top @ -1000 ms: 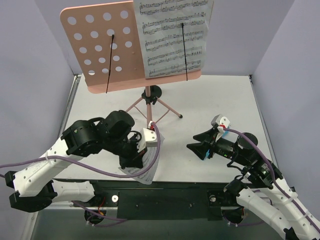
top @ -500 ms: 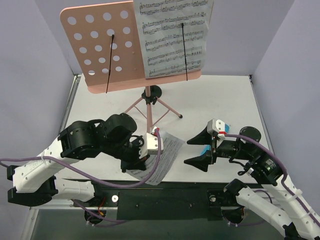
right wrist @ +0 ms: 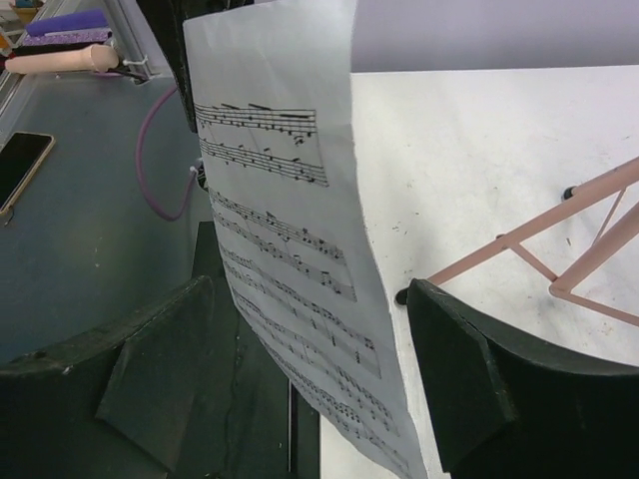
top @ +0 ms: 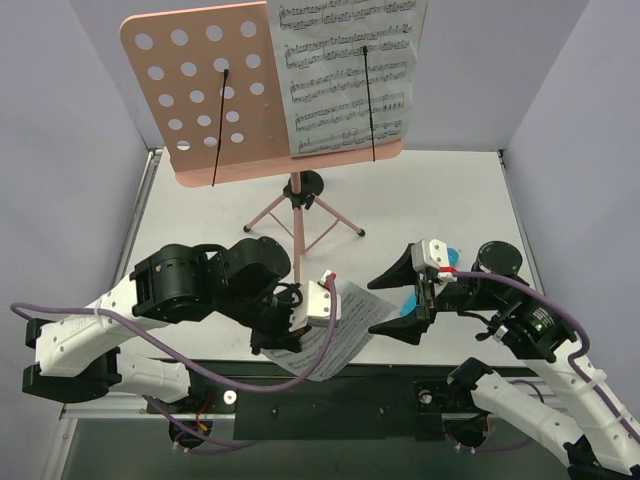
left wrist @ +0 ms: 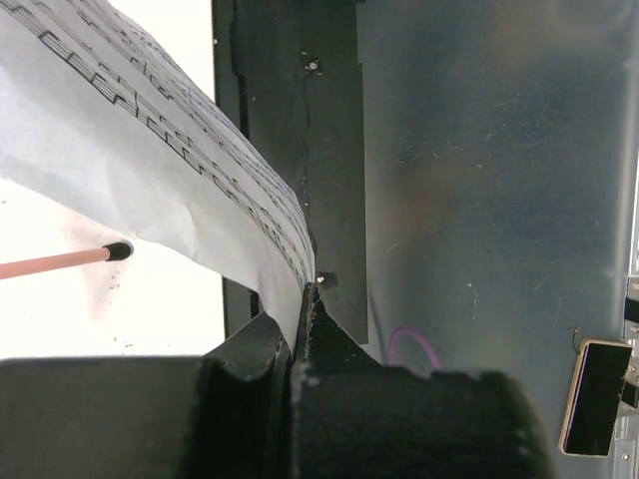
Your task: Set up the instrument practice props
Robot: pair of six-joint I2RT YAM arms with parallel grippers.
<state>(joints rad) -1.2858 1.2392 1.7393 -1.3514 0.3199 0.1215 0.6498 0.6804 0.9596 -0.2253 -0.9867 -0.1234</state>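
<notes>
"Two sheets of music: where are they, going left to right?"

"At rear left stands the pink perforated desk (top: 200, 100) on its tripod (top: 300, 215). Its left half is bare, with one wire page-holder (top: 220, 125) lying across it. Its right half carries the first page (top: 345, 80) under the other wire. Nearer, the left gripper (left wrist: 303, 299) is pressed together on one edge of the second page (top: 345, 320), holding it up by the front edge of the table (top: 430, 200). Right of that, the right gripper (top: 395, 300) is spread wide. It has a finger on either side of the page's free end and, as far as I can tell, touches neither face."

"So a hand-over. How should it go?"

"My judgement: the right pincer should close squarely on the margin, well apart from the left one's grip, before the left lets go. The paper bows, so a slow squeeze should avoid creasing it. Then the page wants carrying upright to the bare half of the desk and slipping under the wire there."
</notes>
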